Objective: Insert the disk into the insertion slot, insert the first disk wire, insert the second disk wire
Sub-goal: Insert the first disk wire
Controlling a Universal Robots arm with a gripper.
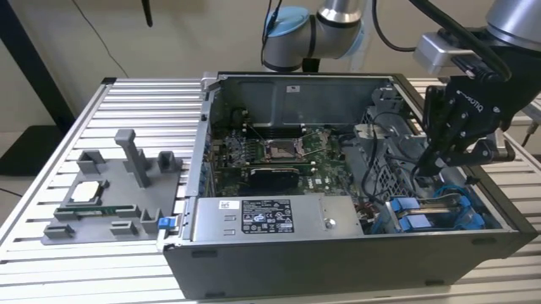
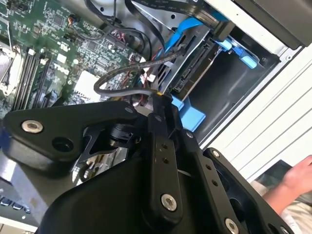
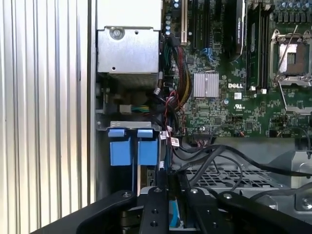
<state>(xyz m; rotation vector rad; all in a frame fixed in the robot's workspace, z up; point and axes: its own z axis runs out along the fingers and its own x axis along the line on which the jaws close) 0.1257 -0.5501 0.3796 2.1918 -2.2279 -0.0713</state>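
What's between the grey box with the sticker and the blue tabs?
A bunch of thin wires, red and dark, fills that gap between the grey box and blue tabs in the exterior view.

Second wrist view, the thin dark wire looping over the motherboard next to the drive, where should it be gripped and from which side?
Grip the dark wire at its end by the gripper, not on the loop: the loop is slack and would probably bend away. Come from above through the open side of the case, since the disk and the motherboard flank it.

Slatted metal table (image 1: 135, 88) bears a computer case (image 1: 338, 266) and grey fixture (image 1: 135, 196).
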